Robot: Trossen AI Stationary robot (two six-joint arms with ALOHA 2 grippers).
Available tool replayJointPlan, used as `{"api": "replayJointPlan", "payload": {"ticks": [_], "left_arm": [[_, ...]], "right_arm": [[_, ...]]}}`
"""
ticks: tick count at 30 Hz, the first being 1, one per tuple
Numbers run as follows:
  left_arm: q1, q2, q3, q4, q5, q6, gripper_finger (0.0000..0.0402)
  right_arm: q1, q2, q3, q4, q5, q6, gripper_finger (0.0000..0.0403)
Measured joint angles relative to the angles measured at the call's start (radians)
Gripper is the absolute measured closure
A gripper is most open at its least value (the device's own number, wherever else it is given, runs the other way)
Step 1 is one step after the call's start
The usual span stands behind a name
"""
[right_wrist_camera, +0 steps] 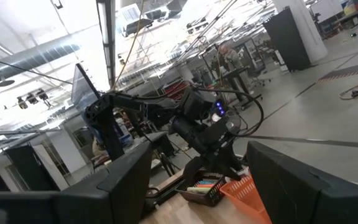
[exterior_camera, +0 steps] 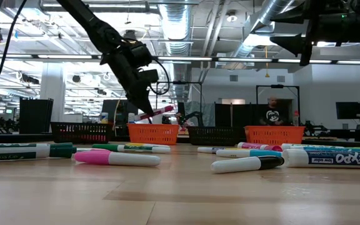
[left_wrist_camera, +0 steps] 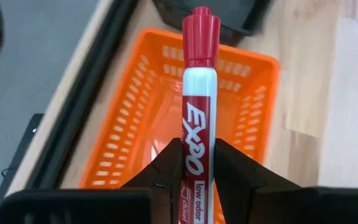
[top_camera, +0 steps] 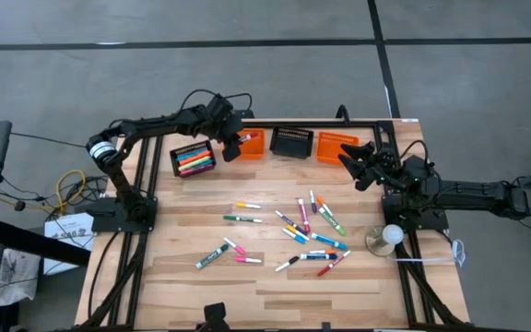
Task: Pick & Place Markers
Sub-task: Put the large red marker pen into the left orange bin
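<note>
Four slatted baskets stand in a row along the bench's (top_camera: 247,277) far edge: two black baskets (top_camera: 193,159) and two orange baskets (top_camera: 337,147). Roughly twenty markers (top_camera: 312,242) lie loose on the wood; the exact number cannot be told where they overlap. Several more fill the left black basket. One red marker (left_wrist_camera: 198,118) is pinched in the left tool (left_wrist_camera: 193,163). Two arms work here, the right tool (top_camera: 350,157) carrying nothing.

the left claw (left_wrist_camera: 197,177) hangs directly above a basket (left_wrist_camera: 166,118), a marker (left_wrist_camera: 199,106) clamped between its fingers; another basket (top_camera: 193,159) sits beside it.
</note>
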Motion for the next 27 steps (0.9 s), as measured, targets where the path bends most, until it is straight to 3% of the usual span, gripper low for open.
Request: {"api": "replayJointPlan", "payload": {"ticks": [9, 19, 27], "left_arm": [[-0.007, 0.001, 0.037, -0.028, 0.0, 0.041, 0.033], [-0.003, 0.179, 0.174, -0.176, 0.011, 0.079, 0.033], [0.004, 0.184, 0.185, -0.185, 0.011, 0.111, 0.033]], "right_arm": [[0.0, 0.0, 0.0, 0.0, 0.0, 0.008, 0.0148], [0.0, 0.0, 0.0, 0.0, 0.0, 0.008, 0.0148], [0.0, 0.0, 0.0, 0.0, 0.0, 0.008, 0.0148]]}}
